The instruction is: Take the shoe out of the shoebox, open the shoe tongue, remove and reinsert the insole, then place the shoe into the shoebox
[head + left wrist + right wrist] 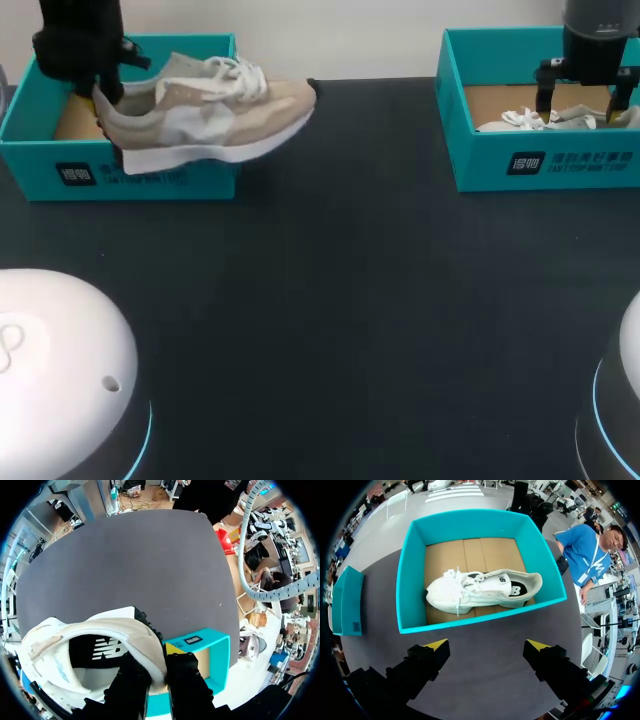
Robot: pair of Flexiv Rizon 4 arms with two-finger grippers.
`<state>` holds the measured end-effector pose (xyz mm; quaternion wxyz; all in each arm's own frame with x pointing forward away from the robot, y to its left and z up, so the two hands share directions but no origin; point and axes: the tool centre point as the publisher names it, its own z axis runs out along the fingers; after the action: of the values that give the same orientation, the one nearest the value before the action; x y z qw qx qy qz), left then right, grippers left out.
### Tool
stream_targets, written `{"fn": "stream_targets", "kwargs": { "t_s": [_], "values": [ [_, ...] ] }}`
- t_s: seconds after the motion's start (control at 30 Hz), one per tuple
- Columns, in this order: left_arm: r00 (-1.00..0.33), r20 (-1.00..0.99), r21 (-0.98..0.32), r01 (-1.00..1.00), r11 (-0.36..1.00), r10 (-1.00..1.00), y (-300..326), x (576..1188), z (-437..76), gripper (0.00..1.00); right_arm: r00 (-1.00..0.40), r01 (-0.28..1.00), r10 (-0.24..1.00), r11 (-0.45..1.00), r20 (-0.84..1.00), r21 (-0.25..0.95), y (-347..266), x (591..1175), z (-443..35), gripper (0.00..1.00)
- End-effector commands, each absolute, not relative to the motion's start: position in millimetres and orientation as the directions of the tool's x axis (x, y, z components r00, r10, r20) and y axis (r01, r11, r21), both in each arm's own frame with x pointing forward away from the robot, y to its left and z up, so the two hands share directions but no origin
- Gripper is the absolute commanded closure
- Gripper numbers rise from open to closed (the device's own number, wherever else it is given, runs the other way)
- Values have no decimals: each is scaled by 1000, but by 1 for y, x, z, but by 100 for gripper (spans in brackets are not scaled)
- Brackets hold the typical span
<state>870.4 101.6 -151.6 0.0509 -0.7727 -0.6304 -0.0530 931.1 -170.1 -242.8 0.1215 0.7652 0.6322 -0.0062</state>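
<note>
Basically clamped with the left gripper (160, 666) on the heel collar of the beige sneaker (210, 110), up over the left shoebox (40, 165), toe poking past it. Wide open with the right gripper (487, 646) above the right shoebox (470, 527), white sneaker (480, 590) inside.

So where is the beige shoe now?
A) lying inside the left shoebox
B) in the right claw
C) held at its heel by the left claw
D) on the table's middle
C: the left claw is shut on the heel of the beige shoe, held above the left shoebox.
</note>
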Motion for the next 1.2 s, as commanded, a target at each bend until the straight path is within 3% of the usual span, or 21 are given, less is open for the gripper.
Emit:
{"fn": "stream_targets", "kwargs": {
  "t_s": [0.03,0.6,0.97,1.2],
  "values": [
    [224,158,51,971,-234,962,81,858,-152,100,201,968,966,-171,-162,181,-170,930,-243,0],
    [224,158,51,971,-234,962,81,858,-152,100,201,968,966,-171,-162,181,-170,930,-243,0],
    [201,188,48,976,-214,961,19,809,-170,100,201,968,966,-171,-162,181,-170,930,-243,0],
    [269,179,9,961,-275,946,-25,774,-187,100,201,968,966,-171,-162,181,-170,930,-243,0]
  ]
}}
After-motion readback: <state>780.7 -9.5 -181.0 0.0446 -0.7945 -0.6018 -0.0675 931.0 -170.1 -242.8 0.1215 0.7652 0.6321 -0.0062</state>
